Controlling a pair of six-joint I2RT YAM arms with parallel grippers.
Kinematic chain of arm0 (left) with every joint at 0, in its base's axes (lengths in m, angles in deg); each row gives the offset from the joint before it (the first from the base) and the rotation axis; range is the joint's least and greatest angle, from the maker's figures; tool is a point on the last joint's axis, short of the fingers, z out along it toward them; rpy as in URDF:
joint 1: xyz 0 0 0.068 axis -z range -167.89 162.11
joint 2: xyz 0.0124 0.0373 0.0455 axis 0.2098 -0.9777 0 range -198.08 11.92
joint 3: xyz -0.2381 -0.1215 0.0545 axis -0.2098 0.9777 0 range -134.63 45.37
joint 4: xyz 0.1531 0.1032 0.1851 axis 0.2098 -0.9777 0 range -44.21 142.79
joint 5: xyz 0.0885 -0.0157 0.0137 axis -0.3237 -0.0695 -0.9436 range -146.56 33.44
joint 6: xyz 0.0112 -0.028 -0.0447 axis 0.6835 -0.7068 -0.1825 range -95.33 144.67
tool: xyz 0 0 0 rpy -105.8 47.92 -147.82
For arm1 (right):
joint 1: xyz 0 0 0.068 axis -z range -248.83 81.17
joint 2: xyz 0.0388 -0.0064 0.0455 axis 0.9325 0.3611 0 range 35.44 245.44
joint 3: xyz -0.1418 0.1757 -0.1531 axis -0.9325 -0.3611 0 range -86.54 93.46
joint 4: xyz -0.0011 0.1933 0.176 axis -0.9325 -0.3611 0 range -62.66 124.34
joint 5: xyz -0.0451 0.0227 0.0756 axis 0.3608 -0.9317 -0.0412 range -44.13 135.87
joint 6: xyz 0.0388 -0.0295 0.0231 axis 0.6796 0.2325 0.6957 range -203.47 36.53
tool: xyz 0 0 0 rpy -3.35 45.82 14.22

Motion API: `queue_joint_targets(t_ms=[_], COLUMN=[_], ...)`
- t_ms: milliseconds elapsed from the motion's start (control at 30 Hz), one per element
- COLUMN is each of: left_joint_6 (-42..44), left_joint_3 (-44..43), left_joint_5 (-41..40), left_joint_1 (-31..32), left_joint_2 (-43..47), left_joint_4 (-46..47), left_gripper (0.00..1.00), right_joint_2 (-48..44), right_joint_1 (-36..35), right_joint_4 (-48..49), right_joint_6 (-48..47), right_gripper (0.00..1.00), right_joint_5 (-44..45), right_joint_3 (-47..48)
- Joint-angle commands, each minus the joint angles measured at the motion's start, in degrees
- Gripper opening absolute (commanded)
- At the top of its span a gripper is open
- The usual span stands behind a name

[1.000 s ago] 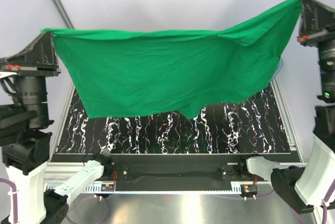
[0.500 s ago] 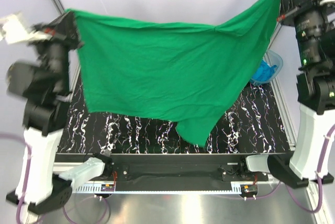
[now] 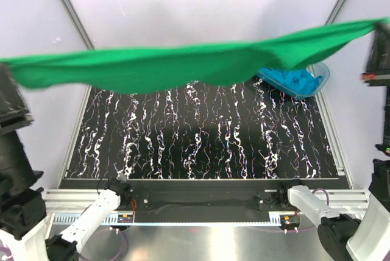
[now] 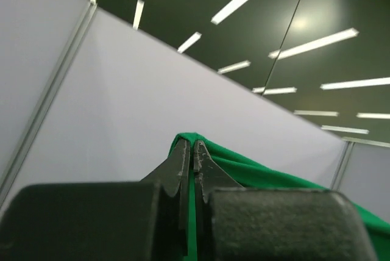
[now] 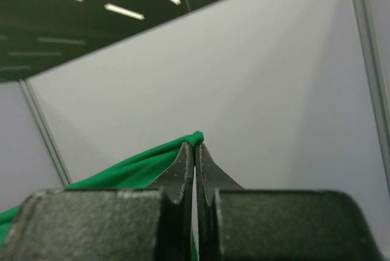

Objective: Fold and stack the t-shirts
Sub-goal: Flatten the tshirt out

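The left gripper (image 4: 194, 151) is clamped tight on one corner of the bright green plain cloth t-shirt (image 3: 170, 66), and the right gripper (image 5: 195, 145) pinches the opposite corner. Between them the shirt stretches as a flat band, high above the black white-veined tabletop (image 3: 201, 145). Below the right gripper, bunched turquoise-blue cloth shirts (image 3: 292, 79) fill a clear blue-tinted plastic tub (image 3: 322, 72) at the table's far edge. Pale walls (image 3: 183, 5) stand beyond.

The top camera hangs above and behind my bases, looking down and forward over the table (image 3: 201, 145). My wrist cameras sit right behind my left gripper (image 4: 194, 151) and right gripper (image 5: 195, 150), tilted up at wall (image 4: 109, 102) and ceiling (image 4: 244, 29) (very close in). All three views share the green t-shirt (image 3: 152, 69).
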Motion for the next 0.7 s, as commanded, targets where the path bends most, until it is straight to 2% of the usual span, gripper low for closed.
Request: queue_joint_targets(t_ms=[0,33,167,300,367,500,667], left_joint_6=[3.47,3.92,7.08,7.87,6.91,3.93,-0.38], left_joint_3=[-0.51,-0.52,-9.80,-16.07,-15.73,-7.06,-0.62], left_joint_5=[-0.73,-0.21,0.58,2.96,3.23,3.58,5.16], left_joint_1=[-0.30,-0.30,-0.82,-1.35,-1.44,-1.35,-1.35], left_joint_2=[-14.39,-14.43,-27.05,-31.39,-30.26,-23.41,-11.73], left_joint_4=[5.31,6.46,6.83,5.07,4.80,5.94,2.53], left_gripper=[0.00,0.00,0.00,0.00,0.00,0.00,0.00], right_joint_2=[11.47,13.25,20.29,22.84,21.88,14.96,7.22], right_joint_1=[-0.05,-0.05,-0.05,-0.05,-0.05,-0.05,-0.05], right_joint_4=[9.82,10.97,13.00,12.75,11.60,11.34,6.77], right_joint_6=[-1.21,-1.30,-1.74,-2.00,-1.74,-0.33,1.16], right_gripper=[0.00,0.00,0.00,0.00,0.00,0.00,0.00], right_joint_5=[3.28,2.93,2.49,1.52,1.43,0.47,-0.15], right_joint_3=[-0.15,0.12,4.59,8.55,8.47,3.90,1.71])
